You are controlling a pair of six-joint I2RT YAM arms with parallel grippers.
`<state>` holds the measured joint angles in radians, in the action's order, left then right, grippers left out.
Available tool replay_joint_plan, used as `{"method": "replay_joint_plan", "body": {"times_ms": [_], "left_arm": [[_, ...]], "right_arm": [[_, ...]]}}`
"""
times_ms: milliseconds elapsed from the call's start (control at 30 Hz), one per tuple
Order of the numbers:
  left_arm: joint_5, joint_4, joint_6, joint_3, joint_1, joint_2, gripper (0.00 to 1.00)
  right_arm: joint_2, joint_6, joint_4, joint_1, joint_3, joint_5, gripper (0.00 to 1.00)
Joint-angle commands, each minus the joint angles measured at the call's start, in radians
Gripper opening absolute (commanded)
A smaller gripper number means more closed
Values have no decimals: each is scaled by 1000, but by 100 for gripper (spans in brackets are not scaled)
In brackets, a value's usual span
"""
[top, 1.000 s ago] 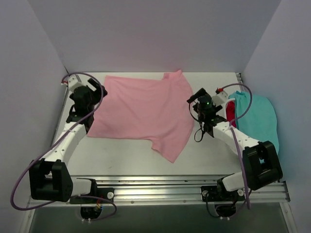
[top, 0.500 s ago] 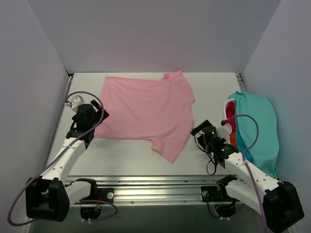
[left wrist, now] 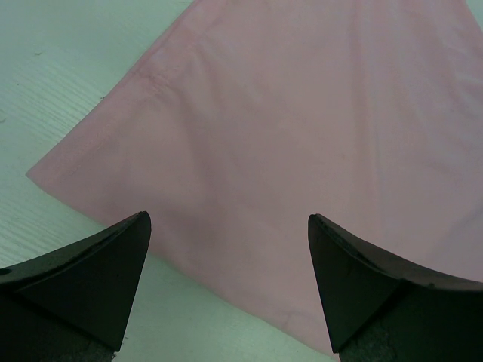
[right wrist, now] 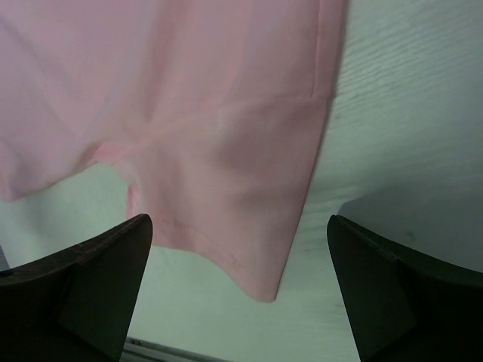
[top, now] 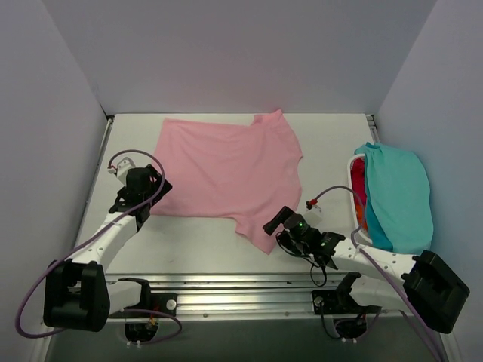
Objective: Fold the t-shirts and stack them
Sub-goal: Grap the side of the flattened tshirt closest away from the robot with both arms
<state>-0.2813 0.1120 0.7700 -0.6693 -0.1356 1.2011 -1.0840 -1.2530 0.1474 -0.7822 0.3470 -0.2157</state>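
Note:
A light pink t-shirt [top: 226, 170] lies spread flat in the middle of the table, one sleeve pointing toward the near edge. My left gripper [top: 153, 197] hovers open at the shirt's near left hem corner. In the left wrist view the pink cloth [left wrist: 302, 128] and its corner fill the space ahead of the gripper [left wrist: 229, 222]. My right gripper [top: 276, 226] is open, low, just right of the near sleeve tip. The right wrist view has that sleeve [right wrist: 226, 151] ahead of the open gripper [right wrist: 239, 220]. Neither gripper holds anything.
A pile of t-shirts sits at the right edge, with teal [top: 400, 196] on top and red [top: 360, 192] and orange [top: 364, 220] edges showing under it. White table [top: 332, 143], walls on three sides, and a metal rail [top: 241, 290] along the near edge.
My right arm has swung from beside the teal pile down and left to the pink shirt's near sleeve. My left gripper drew back from the far left to the near left hem corner.

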Motion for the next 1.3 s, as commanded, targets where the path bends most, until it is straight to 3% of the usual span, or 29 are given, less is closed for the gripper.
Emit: {"method": "replay_joint_plan", "body": {"times_ms": [0,167,467,567,600,700,867,1067,1267], "left_arm": [[7,-66,12,-1,2,5,94],[7,-86,17,13,4,11,94],[1,-92,9,20,5,11,94],[-1,-89,5,20,7,5,94],[4,-89,6,20,7,2,94],[16,-94,6,28,7,-1,94],[24,-127,3,47,7,6,94],[86,21,28,2,5,25,94],[152,103,34,-16,-28,52,94]], "right_arm": [[-13,-98,46,-67,-25,-40,96],[-60,-140,63,-153,-31,-59,95],[-137,-128,86,-160,-3,-67,91],[-133,-126,78,-160,-3,-70,73],[-122,-122,70,-160,-5,-71,48],[-79,-125,37,-161,-14,-83,2],[18,-128,-6,-160,-46,-117,0],[148,-103,-169,-160,-17,-217,0],[170,-68,-209,-152,-2,-286,0]]}}
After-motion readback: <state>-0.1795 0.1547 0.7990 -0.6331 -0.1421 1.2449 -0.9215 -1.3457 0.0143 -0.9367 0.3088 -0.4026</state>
